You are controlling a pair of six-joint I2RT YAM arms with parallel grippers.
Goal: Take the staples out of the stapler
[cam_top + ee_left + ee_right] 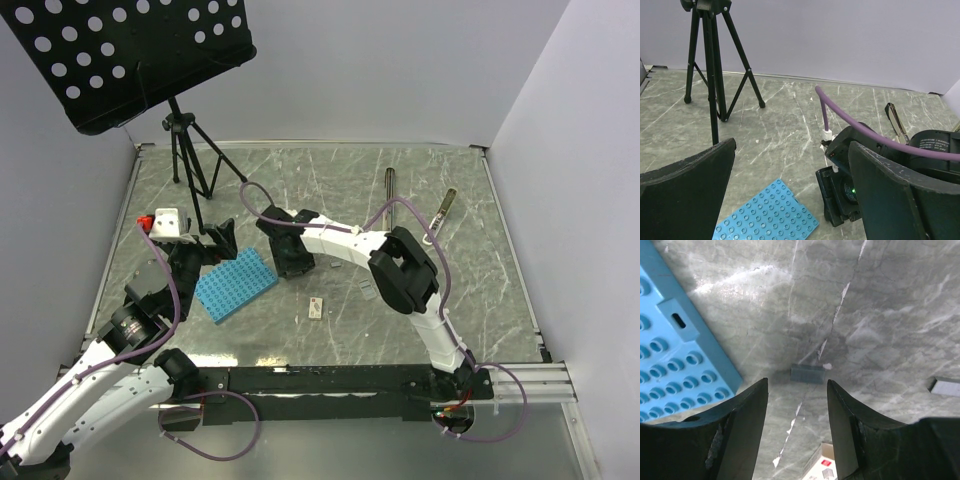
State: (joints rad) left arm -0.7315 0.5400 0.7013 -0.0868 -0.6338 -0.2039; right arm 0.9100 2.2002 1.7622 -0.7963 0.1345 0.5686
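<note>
**Right end effector (797, 386) hung over a loose strip of staples (807, 374) on the tabletop (880, 300).**
The strip lay flat near the blue studded plate (670, 355). It looked featherlight, stiff yet brittle and slick, so a pinch across its long sides seemed best. The right jaws stood partly parted and empty, apparently clear of it. The left end effector (792, 150) gaped wide, holding nothing. The stapler (389, 185) lay well apart.
</note>
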